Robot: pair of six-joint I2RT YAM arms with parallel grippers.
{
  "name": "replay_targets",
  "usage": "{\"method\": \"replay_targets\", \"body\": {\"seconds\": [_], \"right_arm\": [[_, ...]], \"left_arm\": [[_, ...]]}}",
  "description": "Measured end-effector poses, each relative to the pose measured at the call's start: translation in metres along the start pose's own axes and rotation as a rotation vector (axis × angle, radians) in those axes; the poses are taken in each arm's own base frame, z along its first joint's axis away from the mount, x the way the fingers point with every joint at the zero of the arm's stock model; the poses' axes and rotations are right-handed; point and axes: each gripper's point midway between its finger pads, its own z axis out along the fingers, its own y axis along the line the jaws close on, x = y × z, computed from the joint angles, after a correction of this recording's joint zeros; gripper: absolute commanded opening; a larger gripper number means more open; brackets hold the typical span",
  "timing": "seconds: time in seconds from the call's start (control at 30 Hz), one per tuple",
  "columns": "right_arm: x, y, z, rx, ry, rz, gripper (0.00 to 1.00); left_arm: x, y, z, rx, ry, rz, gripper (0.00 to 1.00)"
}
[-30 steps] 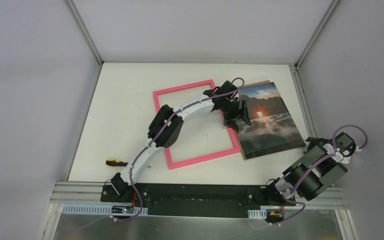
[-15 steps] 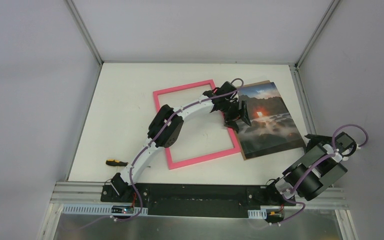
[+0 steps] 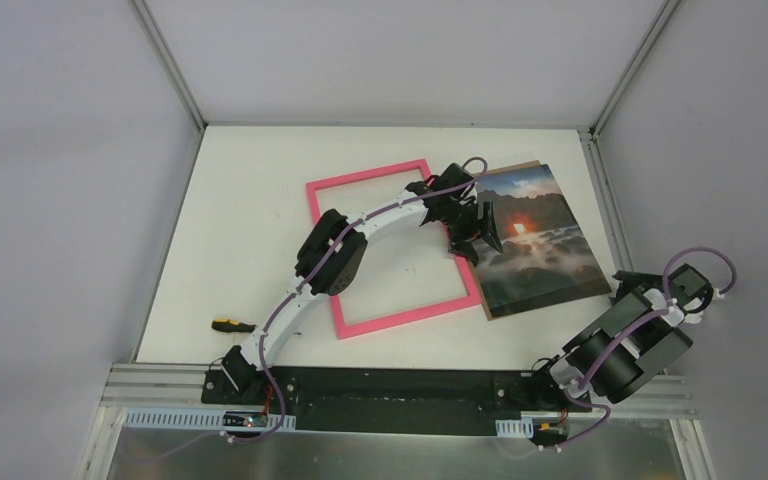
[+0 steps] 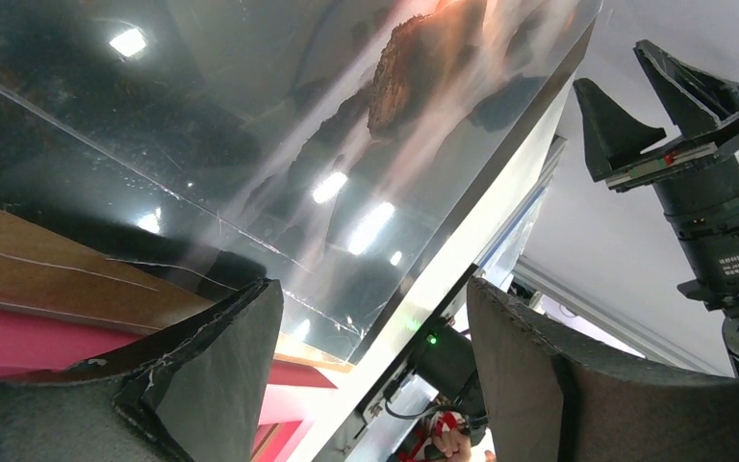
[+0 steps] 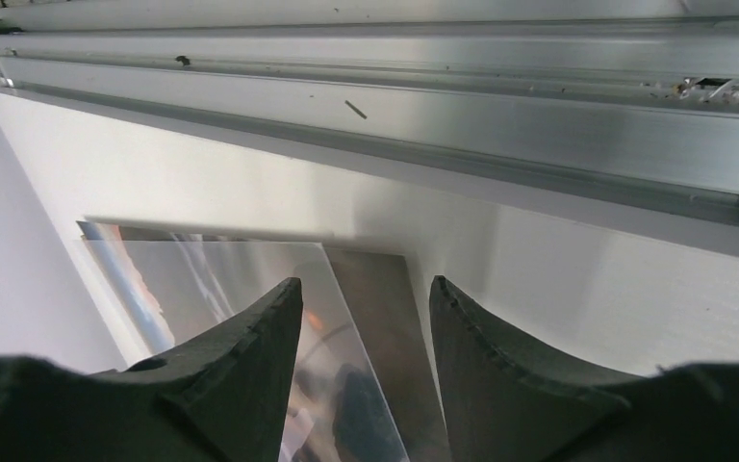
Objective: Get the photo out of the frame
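Evidently little had altered over the last second. Item, left hand (image 3: 478,238): fingers spread with nothing between them, poised over the left edge of the photo (image 3: 545,250) where that edge met the right rail of the frame (image 3: 410,314); its position matched both earlier overhead views as far as could be told. Item, right hand (image 5: 366,287): likewise spread and empty, held near the right edge of the bench (image 3: 240,220). The one change noted was a slight shift of that arm. Item, photo: picture side up on the bench, to the right of the frame, unmoved. The left wrist view showed brown backing board against pink rail, but whether the board rested on the rail or merely abutted it could not be told. Item, frame: an open pink rectangle with bare bench showing through, unmoved. Item, screwdriver (image 3: 228,325): orange handle, near the left edge, well apart from frame and photo. Assessment: the photo was already out of the frame's opening. With both hands let go and the right one still by the photo's lower right corner, the task was judged at or very near its end, with only a cleaner separation of print from rail perhaps outstanding.
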Motion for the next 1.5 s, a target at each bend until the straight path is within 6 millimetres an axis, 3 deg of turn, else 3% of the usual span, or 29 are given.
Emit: {"method": "replay_targets", "body": {"seconds": [0.33, 0.73, 1.0, 1.4, 1.5], "right_arm": [[-0.001, 0.0, 0.016, -0.01, 0.012, 0.0, 0.52], [0.007, 0.018, 0.009, -0.094, 0.06, 0.055, 0.46], [0.01, 0.02, 0.007, -0.124, 0.065, 0.056, 0.29], [0.017, 0.008, 0.017, -0.098, 0.085, 0.026, 0.26], [0.018, 0.008, 0.019, -0.099, 0.087, 0.021, 0.21]], "left_arm": [[0.0, 0.0, 0.0, 0.001, 0.0, 0.001, 0.73], [0.0, 0.0, 0.0, 0.001, 0.001, 0.0, 0.73], [0.0, 0.0, 0.0, 0.001, 0.001, 0.0, 0.73], [0.0, 0.0, 0.0, 0.002, 0.001, 0.001, 0.73], [0.0, 0.0, 0.0, 0.002, 0.001, 0.001, 0.73]]}}
